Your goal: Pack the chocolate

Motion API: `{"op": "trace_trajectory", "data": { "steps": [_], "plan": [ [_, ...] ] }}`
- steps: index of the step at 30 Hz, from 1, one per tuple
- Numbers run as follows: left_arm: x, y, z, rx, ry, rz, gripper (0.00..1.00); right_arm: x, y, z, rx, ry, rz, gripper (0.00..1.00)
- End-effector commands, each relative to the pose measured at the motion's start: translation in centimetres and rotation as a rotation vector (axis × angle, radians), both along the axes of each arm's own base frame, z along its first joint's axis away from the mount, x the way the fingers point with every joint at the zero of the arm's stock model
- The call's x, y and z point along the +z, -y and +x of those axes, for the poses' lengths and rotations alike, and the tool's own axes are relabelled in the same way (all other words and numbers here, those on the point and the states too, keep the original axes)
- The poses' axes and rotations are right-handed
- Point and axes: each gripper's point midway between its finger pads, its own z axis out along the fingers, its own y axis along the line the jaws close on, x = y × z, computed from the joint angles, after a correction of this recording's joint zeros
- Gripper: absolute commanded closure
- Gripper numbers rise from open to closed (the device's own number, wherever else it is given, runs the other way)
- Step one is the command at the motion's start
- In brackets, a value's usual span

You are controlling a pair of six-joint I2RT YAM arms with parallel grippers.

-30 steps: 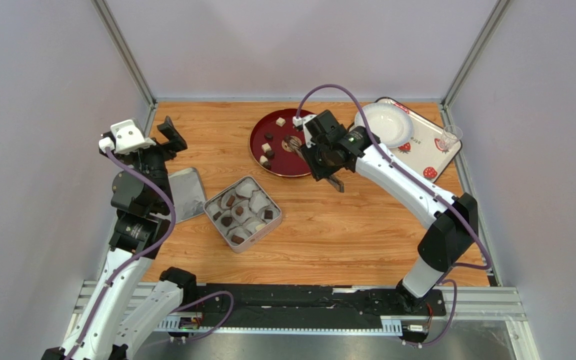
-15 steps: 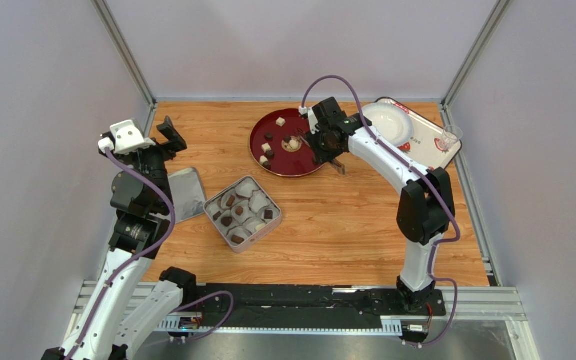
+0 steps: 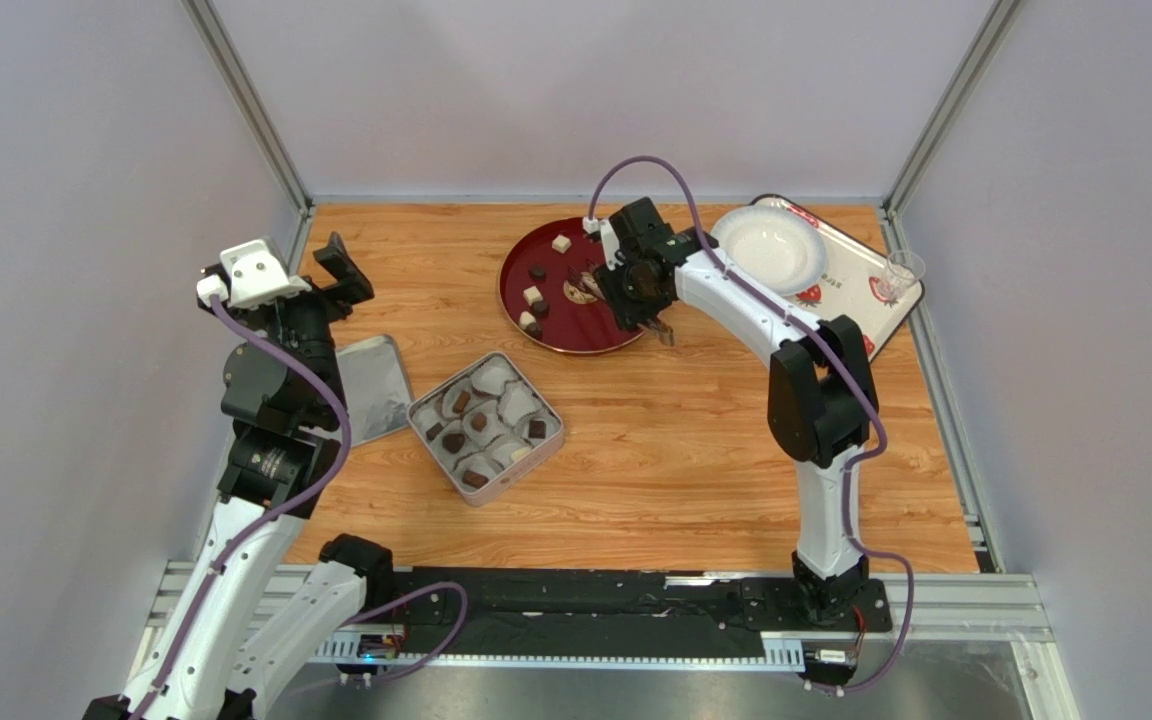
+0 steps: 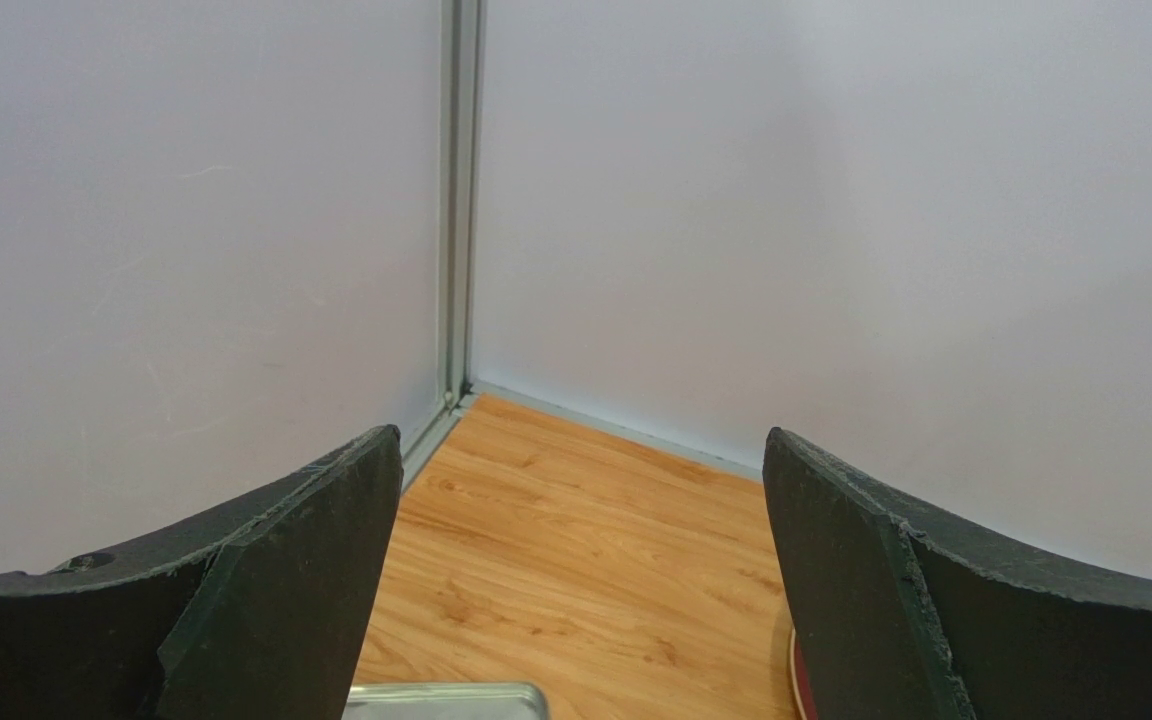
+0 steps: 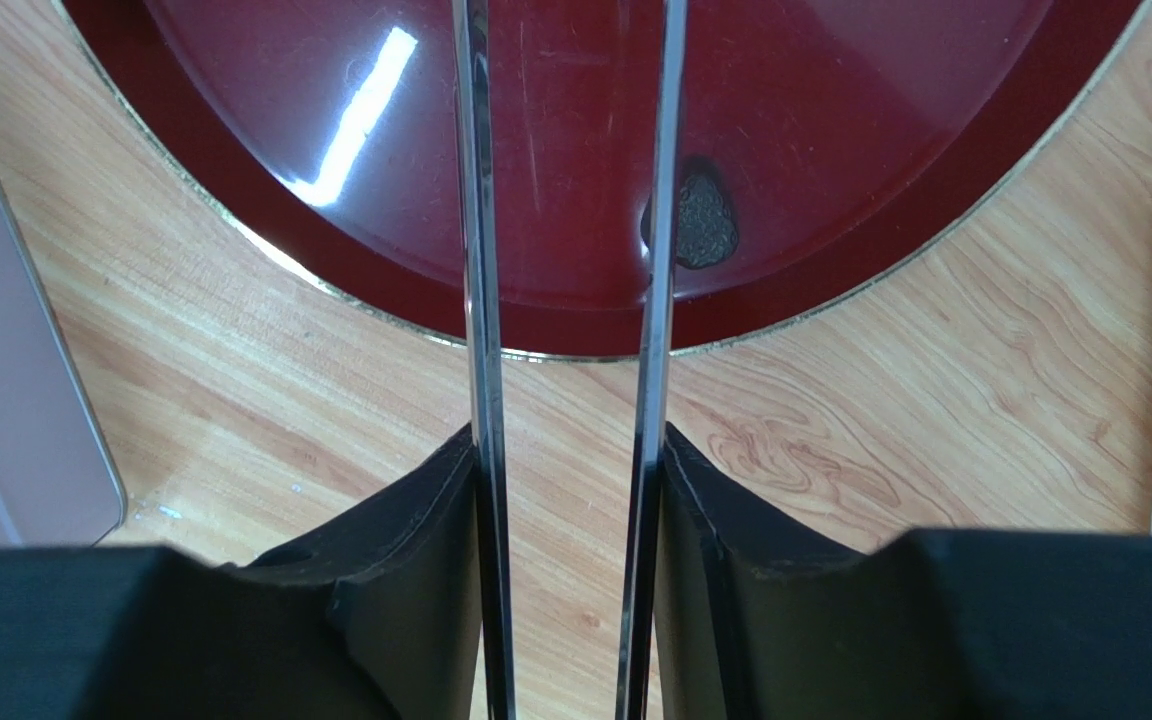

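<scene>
The right fingers [image 5: 402, 570] clamp the tongs [image 5: 474, 225] over the red plate [image 5: 838, 150] — mid-pick; next, squeeze onto a chocolate [image 3: 534, 296] — left fingers [image 4: 282, 570] gape wide.

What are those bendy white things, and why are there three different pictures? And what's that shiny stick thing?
Those are two robot arms bolted to a metal frame at the edge of a wooden table. One picture looks down from above. The other two come from little cameras on each arm's wrist. Each arm ends in a claw with two fingers. The left claw is wide open, holds nothing and points at the corner of the walls. The right claw squeezes metal tongs over a red plate, where a few chocolate pieces lie. Nearer the arms stands a tin with more chocolates inside, and its lid lies beside it. At the far right, a tray carries a white bowl.
</scene>
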Motion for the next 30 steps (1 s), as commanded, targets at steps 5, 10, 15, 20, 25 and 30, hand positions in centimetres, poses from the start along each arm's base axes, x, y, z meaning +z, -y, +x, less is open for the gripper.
{"op": "trace_trajectory", "data": {
  "steps": [5,10,15,20,25,30],
  "plan": [
    [0.8,-0.1,-0.3,-0.005,0.032,-0.005,0.02,0.8,-0.5,2.4,-0.001,0.063,0.02,0.55],
    [1.0,-0.1,-0.4,-0.005,0.038,-0.006,0.02,0.0,-0.2,2.7,-0.014,0.051,0.009,0.53],
    [0.9,-0.1,-0.4,-0.006,0.035,-0.003,0.02,-1.0,-0.1,2.5,-0.014,0.027,0.002,0.53],
    [0.9,-0.1,-0.5,-0.005,0.036,-0.004,0.02,-2.0,-0.2,2.1,-0.007,-0.001,0.005,0.55],
    [1.0,-0.1,-0.5,-0.008,0.04,-0.006,0.02,-2.2,0.0,1.9,-0.008,-0.009,0.001,0.6],
    [1.0,-0.1,-0.5,-0.006,0.04,-0.006,0.02,-1.1,0.3,1.6,-0.013,0.001,-0.002,0.74]
  ]
}}
